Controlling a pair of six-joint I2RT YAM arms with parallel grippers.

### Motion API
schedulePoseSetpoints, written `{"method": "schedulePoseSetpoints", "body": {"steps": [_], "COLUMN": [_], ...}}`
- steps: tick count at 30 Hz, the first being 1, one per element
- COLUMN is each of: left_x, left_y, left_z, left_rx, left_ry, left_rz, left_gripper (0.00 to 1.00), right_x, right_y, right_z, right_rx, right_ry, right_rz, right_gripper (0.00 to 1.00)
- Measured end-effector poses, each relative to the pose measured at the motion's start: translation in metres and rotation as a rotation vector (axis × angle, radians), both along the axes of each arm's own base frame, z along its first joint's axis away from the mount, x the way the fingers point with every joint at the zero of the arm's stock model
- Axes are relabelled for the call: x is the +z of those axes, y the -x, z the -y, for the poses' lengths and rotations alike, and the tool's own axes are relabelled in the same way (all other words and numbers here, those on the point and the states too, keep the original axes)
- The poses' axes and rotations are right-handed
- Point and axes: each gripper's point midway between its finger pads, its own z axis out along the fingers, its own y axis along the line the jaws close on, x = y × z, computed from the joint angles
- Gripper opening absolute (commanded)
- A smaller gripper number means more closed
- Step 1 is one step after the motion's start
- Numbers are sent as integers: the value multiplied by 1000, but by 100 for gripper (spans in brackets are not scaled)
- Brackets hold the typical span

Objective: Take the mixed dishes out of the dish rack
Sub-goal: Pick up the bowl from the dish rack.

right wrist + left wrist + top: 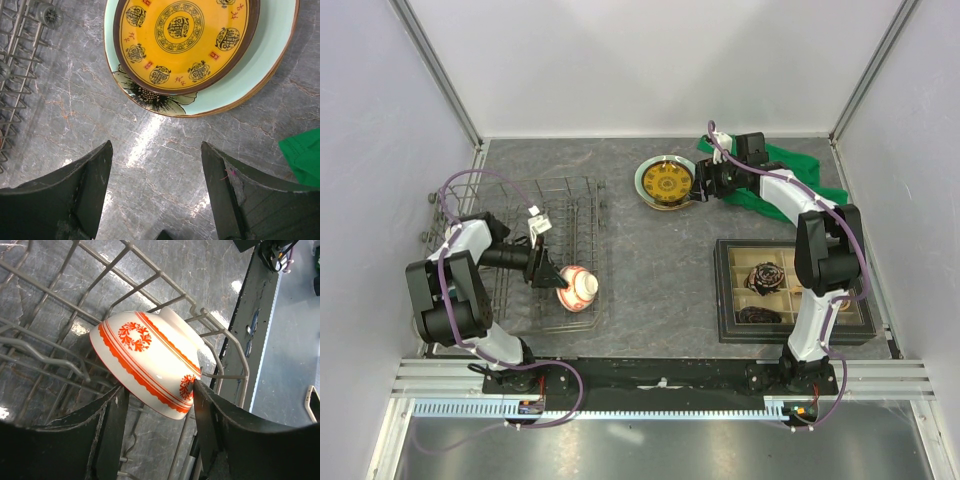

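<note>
The red-and-white patterned bowl (pixel 576 287) (pixel 150 360) lies tilted on its side at the near right corner of the grey wire dish rack (pixel 520 200) (pixel 50 355). My left gripper (pixel 558 280) (pixel 156 387) straddles its rim, and both fingers are closing toward the bowl's sides. The yellow-gold patterned plate (pixel 667 182) (pixel 185 40) rests on the pale green plate (pixel 640 178) (pixel 250 75) on the table beyond the rack. My right gripper (pixel 700 183) (pixel 156 150) hovers open just right of that stack, with only bare table between its fingers.
A black compartmented tray (pixel 730 290) holding dark items stands at the right near side. A green cloth (pixel 800 165) (pixel 302 155) lies behind the right arm. The rack's upright tines and wire wall surround the bowl.
</note>
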Motion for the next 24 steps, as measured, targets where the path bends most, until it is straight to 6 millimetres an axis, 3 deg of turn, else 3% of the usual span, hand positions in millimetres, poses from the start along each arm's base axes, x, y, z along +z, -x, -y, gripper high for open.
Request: {"method": "schedulePoseSetpoints", "body": {"steps": [18, 24], "left_x": [-2, -1], "left_y": [0, -1], "left_z": [14, 16], "left_rx": [-22, -37], "left_ry": [15, 47], "left_rz": [-83, -155], "left_gripper": [56, 43], "right_x": [-8, -13], "right_y": [-3, -4], "right_z": [9, 11], "right_rx": [-13, -14], "right_ry": [7, 10], "right_rz": [-12, -19], "right_gripper": [79, 79]}}
